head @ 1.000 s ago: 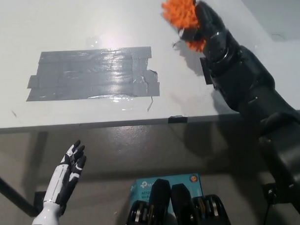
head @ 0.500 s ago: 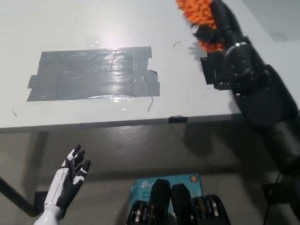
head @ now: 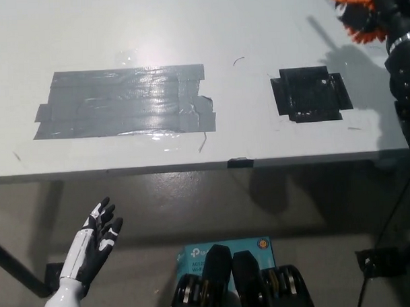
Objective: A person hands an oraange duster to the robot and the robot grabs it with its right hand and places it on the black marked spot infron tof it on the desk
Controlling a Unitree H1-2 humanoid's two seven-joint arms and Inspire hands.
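Two hands are mine: my white left hand hangs low below the table's edge, fingers spread on nothing. Further out, on the smooth pale tabletop, lie a wrinkled grey tape patch and the square black marked spot. Farthest, my black right hand grips the shaggy orange duster, both cut off by the top right corner.

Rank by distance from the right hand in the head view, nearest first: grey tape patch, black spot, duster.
1. Duster: top right, held in the right hand.
2. Black spot: on the desk, just below and left of that hand.
3. Grey tape patch: far left half of the desk.
The left hand rests open at lower left, below the desk edge.
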